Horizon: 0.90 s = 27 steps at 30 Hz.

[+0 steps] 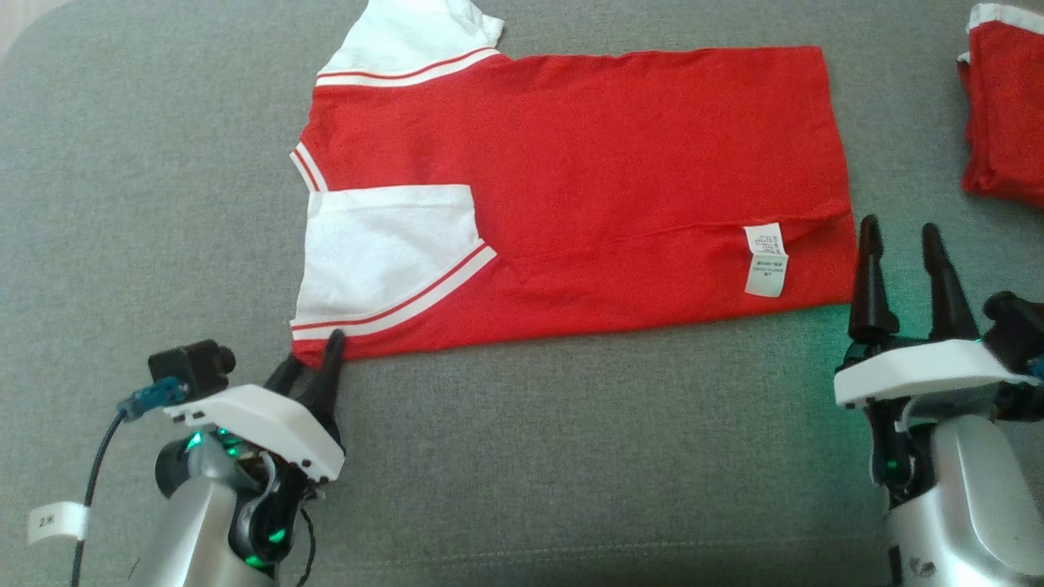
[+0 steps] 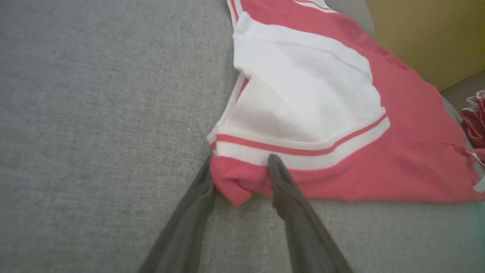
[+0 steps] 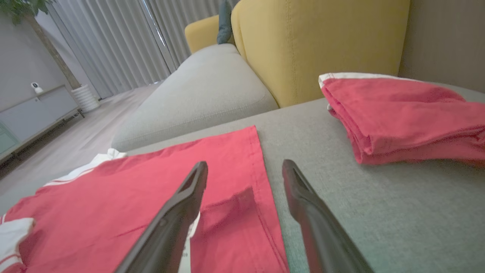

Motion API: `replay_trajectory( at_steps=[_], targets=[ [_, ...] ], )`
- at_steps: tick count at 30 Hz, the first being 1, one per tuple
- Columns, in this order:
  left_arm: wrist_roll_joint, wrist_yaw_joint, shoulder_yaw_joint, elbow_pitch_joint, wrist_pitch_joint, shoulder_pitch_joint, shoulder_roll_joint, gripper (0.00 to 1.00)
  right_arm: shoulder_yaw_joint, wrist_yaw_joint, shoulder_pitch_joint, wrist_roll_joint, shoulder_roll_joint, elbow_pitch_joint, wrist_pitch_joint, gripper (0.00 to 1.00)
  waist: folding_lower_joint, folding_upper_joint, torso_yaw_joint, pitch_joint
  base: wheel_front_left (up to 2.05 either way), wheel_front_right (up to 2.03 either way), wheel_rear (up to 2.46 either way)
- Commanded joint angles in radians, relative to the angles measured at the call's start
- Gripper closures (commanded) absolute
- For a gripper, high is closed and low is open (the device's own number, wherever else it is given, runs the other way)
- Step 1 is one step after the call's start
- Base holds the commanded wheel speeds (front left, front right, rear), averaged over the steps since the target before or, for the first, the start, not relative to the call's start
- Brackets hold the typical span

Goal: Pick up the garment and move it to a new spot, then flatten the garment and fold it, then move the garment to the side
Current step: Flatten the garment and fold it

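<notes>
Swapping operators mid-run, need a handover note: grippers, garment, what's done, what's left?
Left gripper: open, fingers straddling the near left corner of the shirt, not clamped.
Right gripper: open, empty, at the hem's near corner beside the care label.
Garment: flat on the grey cushion; near sleeve folded onto the body, far sleeve sticking out.
Done: placed and flattened, it seems.
Left: fold, then move aside; a folded red garment lies at the right.
</notes>
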Motion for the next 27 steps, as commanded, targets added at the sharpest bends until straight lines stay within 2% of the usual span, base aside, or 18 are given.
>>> replay_trajectory(
  at_steps=[1,2,15,23,24,25,26,27],
  targets=[
    [-0.010,-0.005,0.026,-0.014,0.003,-0.031,0.014,0.80,0.028,0.007,0.003,-0.013,-0.005,-0.020,0.018,0.00,0.0000,0.0000,-0.003,0.002,0.00,0.00,0.00],
    [-0.011,-0.007,0.024,-0.013,0.001,-0.033,0.012,1.00,0.028,0.007,0.003,-0.016,-0.005,-0.012,0.030,0.00,0.0000,0.0000,-0.004,0.003,0.00,0.00,0.00],
    [-0.007,-0.013,0.016,-0.086,-0.072,-0.022,0.000,1.00,-0.052,0.007,-0.026,-0.086,-0.005,0.144,0.128,0.00,0.0000,0.0000,0.041,0.007,0.00,0.00,0.00],
    [-0.001,-0.008,0.006,-0.103,-0.092,-0.018,-0.007,1.00,-0.040,0.007,-0.066,-0.064,-0.005,0.231,0.148,0.00,0.0000,0.0000,0.055,0.012,0.00,0.00,0.00],
    [-0.001,-0.008,0.004,-0.103,-0.095,-0.019,-0.008,1.00,-0.034,0.007,-0.074,-0.061,-0.005,0.245,0.151,0.11,0.0000,0.0000,0.055,0.012,0.00,0.00,0.00],
    [-0.001,-0.008,0.002,-0.103,-0.098,-0.019,-0.009,1.00,-0.025,0.007,-0.082,-0.057,-0.005,0.258,0.154,0.36,0.0000,0.0000,0.055,0.012,0.00,0.00,0.00],
    [0.000,-0.009,0.001,-0.103,-0.102,-0.020,-0.010,1.00,-0.017,0.007,-0.089,-0.050,-0.005,0.270,0.156,0.53,0.0000,0.0000,0.054,0.011,0.00,0.00,0.00],
    [0.001,-0.010,0.000,-0.102,-0.106,-0.021,-0.010,1.00,-0.010,0.007,-0.095,-0.044,-0.005,0.282,0.160,0.62,0.0000,0.0000,0.054,0.010,0.00,0.00,0.00]
  ],
)
